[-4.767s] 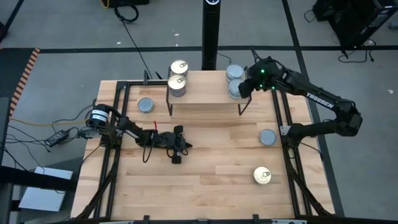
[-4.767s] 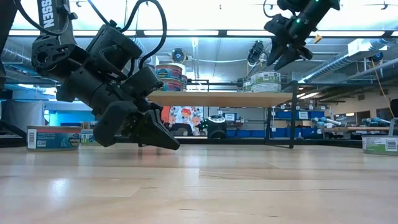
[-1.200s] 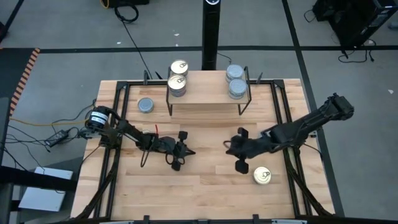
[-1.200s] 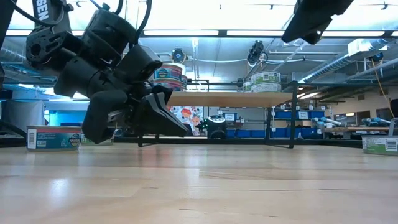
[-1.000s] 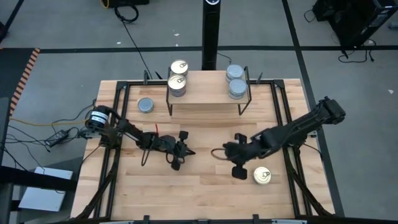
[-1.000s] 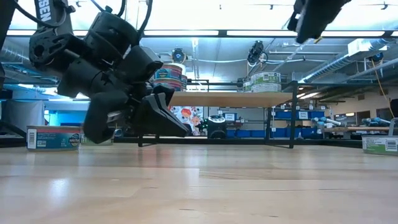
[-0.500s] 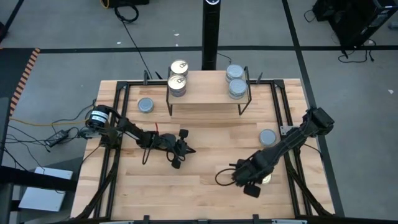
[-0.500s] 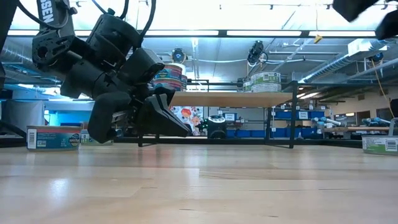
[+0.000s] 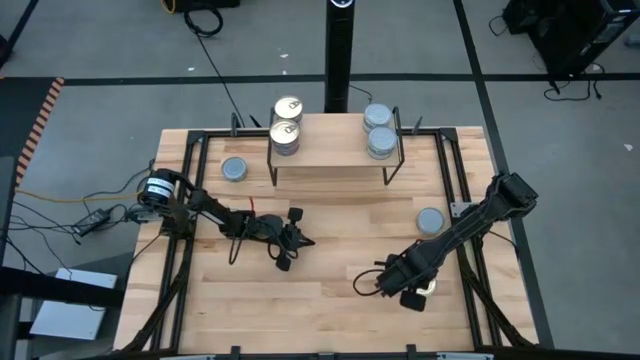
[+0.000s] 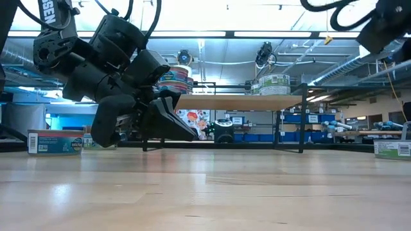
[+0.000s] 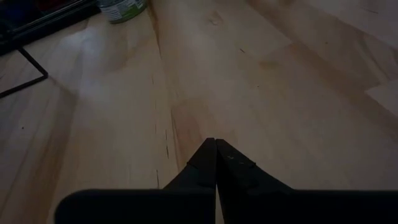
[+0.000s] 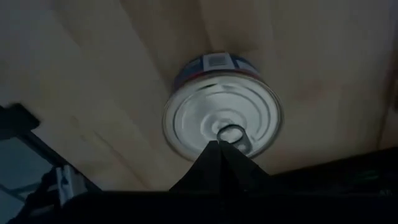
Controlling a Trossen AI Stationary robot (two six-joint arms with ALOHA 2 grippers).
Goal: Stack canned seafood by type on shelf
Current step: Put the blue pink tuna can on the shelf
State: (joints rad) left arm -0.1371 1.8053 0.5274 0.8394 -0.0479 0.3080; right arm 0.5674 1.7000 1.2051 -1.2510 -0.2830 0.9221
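The shelf (image 9: 335, 152) stands at the table's far side. It bears two stacks of gold-top tins (image 9: 286, 122) at its left end and two stacks of blue-grey tins (image 9: 379, 131) at its right end. A gold pull-tab tin (image 12: 222, 124) lies flat on the table near the right front. My right gripper (image 12: 217, 146) hangs shut above it, pointing down and clear of it. In the high view that gripper (image 9: 408, 290) hides most of the tin (image 9: 429, 287). My left gripper (image 9: 300, 243) waits shut, low over the table's middle left.
One loose blue-grey tin (image 9: 234, 170) sits on the table left of the shelf, another (image 9: 430, 221) at the right beside my right arm. Black rails (image 9: 190, 200) run along the table's sides. Bare wood (image 9: 340, 220) lies between the two grippers.
My right gripper has gone toward the table's near edge and down, and has tipped from a shallow slant to pointing steeply down over the gold pull-tab tin, closing on the way. Its arm has swung clear of the blue-grey tin at the right.
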